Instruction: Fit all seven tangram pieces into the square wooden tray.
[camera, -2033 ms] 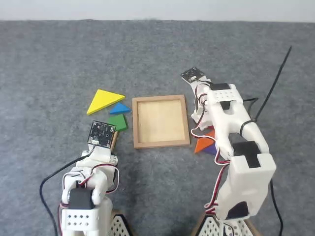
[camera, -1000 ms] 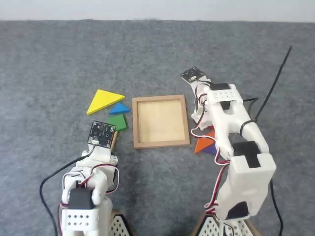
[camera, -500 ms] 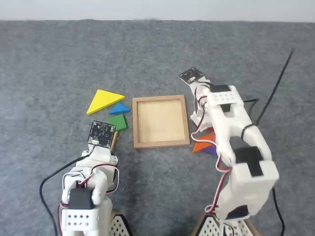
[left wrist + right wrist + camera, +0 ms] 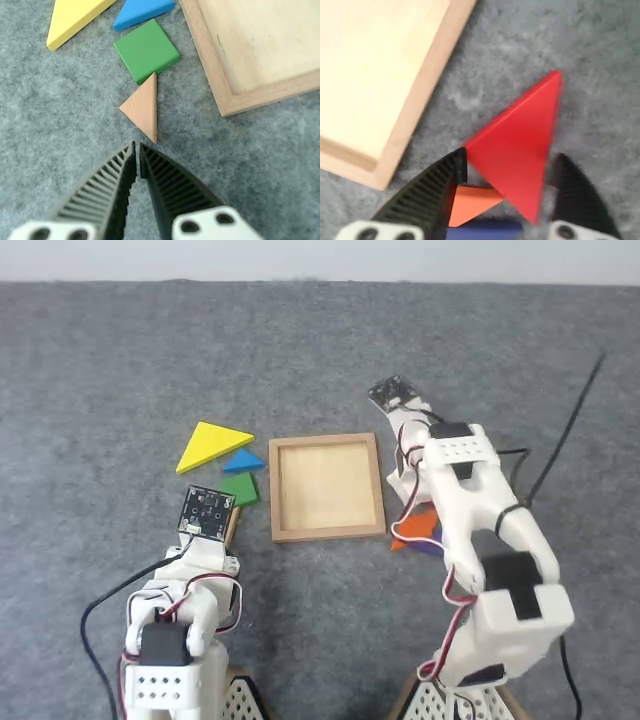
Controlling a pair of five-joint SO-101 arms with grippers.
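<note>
Now — right tool (image 4: 511,158) | spread wide, opening around red triangle (image 4: 520,142) | left tool (image 4: 137,148) closed

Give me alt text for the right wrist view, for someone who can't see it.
The right tool is opening around a red triangle, which overlaps an orange piece and a dark blue piece on grey carpet. A wooden tray corner lies beside them.

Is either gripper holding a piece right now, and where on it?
The right gripper is opening around the red triangle, one finger at a corner, the other by the opposite edge. The left gripper is shut on nothing.
</note>
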